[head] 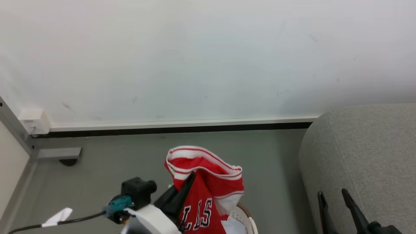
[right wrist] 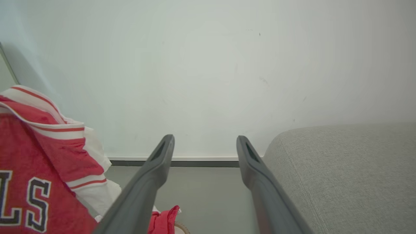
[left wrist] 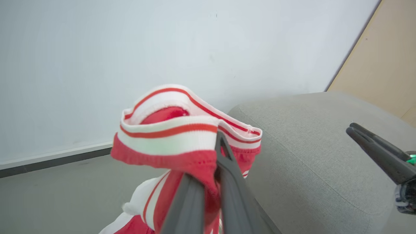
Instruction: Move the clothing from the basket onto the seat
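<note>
This is a plain indoor room, furnished sparsely like a corner of a home yet bare as a test space. A scuffed white wall (head: 208, 58) meets a smooth grey floor (head: 130, 156) along a pale skirting board (head: 182, 123) with a dark strip beneath. A grey fabric sofa (head: 364, 152) stands by the wall. A perforated laundry basket (head: 240, 215) and a red sports garment (head: 208, 182) give the domestic note. A grey metal frame (head: 14, 125) with a flat foot, and a beige panel (left wrist: 383, 58) beyond the sofa, look more like partitioning than house walls.
</note>
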You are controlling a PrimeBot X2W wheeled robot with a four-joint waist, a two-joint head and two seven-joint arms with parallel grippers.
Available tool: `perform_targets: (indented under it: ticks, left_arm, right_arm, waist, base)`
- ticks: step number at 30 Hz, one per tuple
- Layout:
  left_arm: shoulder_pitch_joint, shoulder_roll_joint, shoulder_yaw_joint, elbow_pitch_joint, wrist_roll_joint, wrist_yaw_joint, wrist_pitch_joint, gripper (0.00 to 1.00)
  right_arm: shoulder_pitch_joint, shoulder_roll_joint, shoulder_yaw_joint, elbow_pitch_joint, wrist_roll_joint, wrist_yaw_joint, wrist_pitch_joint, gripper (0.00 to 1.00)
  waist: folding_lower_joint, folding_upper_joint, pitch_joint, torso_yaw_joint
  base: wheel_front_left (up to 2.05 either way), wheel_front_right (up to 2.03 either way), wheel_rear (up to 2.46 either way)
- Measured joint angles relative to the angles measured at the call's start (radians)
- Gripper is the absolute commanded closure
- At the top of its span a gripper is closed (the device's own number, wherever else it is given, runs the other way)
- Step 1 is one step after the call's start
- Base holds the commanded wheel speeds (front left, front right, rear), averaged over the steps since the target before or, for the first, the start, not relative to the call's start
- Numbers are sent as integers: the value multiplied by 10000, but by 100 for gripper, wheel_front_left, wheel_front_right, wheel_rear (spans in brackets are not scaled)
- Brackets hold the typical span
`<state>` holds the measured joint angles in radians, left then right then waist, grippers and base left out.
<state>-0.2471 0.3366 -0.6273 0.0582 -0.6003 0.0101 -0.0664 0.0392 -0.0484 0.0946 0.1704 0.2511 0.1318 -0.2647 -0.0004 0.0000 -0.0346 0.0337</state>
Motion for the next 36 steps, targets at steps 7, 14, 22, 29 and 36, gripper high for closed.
perform_targets:
  ticks: [7, 14, 22, 29, 36]
  left_arm:
    - [-39, 422, 625, -1434, -84, 637, 339, 100]
    - [-361, 558, 953, -1839, -86, 978, 472, 100]
    - [-580, 554, 911, -2040, -69, 1026, 546, 100]
    - [-750, 504, 646, -2295, 17, 949, 681, 100]
    - [-932, 372, 245, -2500, 123, 773, 871, 100]
  right_arm:
    - [44, 0, 330, 92, 54, 0, 0, 0]
    - [47, -4, 665, 117, 54, 0, 0, 0]
    - [9, -313, 1916, 75, 104, 0, 0, 0]
    - [-736, -1586, 4215, -35, 786, 0, 0, 0]
    - [-2208, -2847, 5710, -48, 1595, 0, 295, 0]
  waist:
    - [2, 0, -253, -220]
    - [2, 0, -386, -445]
    - [3, 0, -370, -547]
    - [4, 0, -317, -571]
    - [4, 1, -277, -517]
  base:
    - [0, 0, 0]
    - [0, 0, 0]
    - [0, 0, 0]
    - [0, 0, 0]
    - [0, 0, 0]
